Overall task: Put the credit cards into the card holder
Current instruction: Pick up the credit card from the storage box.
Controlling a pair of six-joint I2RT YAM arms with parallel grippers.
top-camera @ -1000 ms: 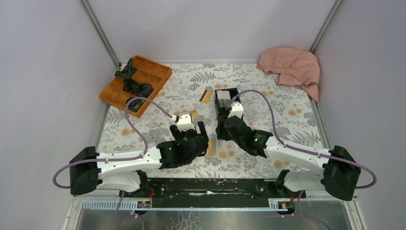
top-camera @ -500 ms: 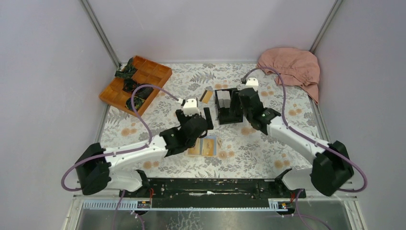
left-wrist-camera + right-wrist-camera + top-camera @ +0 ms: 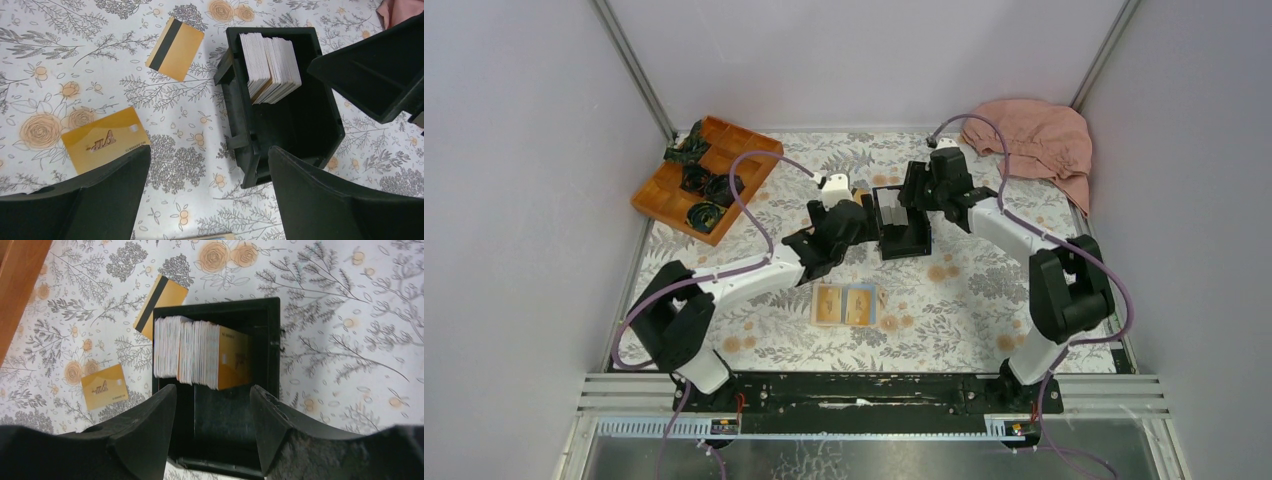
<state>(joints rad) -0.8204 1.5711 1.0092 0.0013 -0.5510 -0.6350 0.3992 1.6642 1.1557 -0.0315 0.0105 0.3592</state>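
Orange-gold cards are lying in two places besides the open holder. A stack (image 3: 200,352) is standing on edge in the far end of the black box (image 3: 300,120). Two more are lying flat on the floral table (image 3: 984,290) just left of it: a banded card (image 3: 175,49) farther off and a VIP card (image 3: 105,140) nearer. The holder (image 3: 845,304) is lying open, panels up, nearer than the box and apart from it.

I am holding the left gripper (image 3: 207,160) over the table between the VIP card and the box, jaws wide apart and empty. The right gripper (image 3: 212,390) is hanging over the box beside the stack, jaws apart, gripping nothing.

An orange tray (image 3: 709,175) is sitting at the far left, and a pink cloth (image 3: 1034,140) is lying bunched in the far right corner.
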